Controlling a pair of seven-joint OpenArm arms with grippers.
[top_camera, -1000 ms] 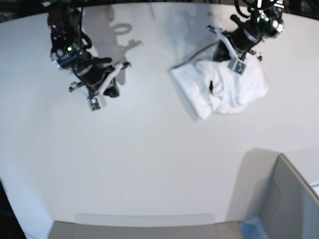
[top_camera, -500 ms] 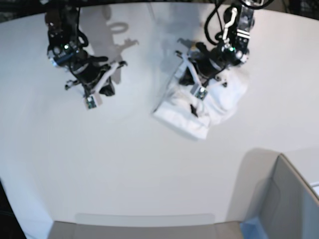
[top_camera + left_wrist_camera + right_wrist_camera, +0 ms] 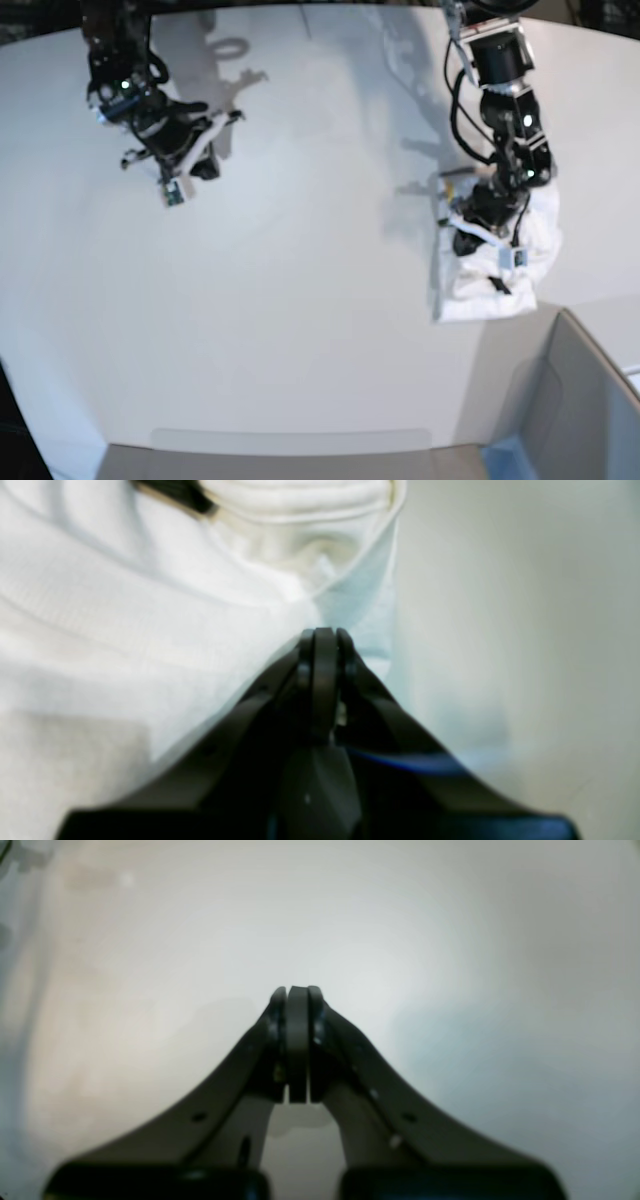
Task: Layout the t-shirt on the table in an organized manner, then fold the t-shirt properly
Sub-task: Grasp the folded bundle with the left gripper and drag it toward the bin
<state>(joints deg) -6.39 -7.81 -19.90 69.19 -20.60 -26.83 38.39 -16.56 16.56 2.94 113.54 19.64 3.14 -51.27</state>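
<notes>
- Left arm (image 3: 505, 120): black links, looped black cables, white trim.
- Right arm (image 3: 150, 115): black, white brackets.
- Right gripper (image 3: 297, 1005): dark curved fingers with screw holes.

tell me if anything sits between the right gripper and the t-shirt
Nothing visible does. Only bare table lies between the right gripper, shut and empty, and the bunched t-shirt under the left gripper across the table.
</notes>
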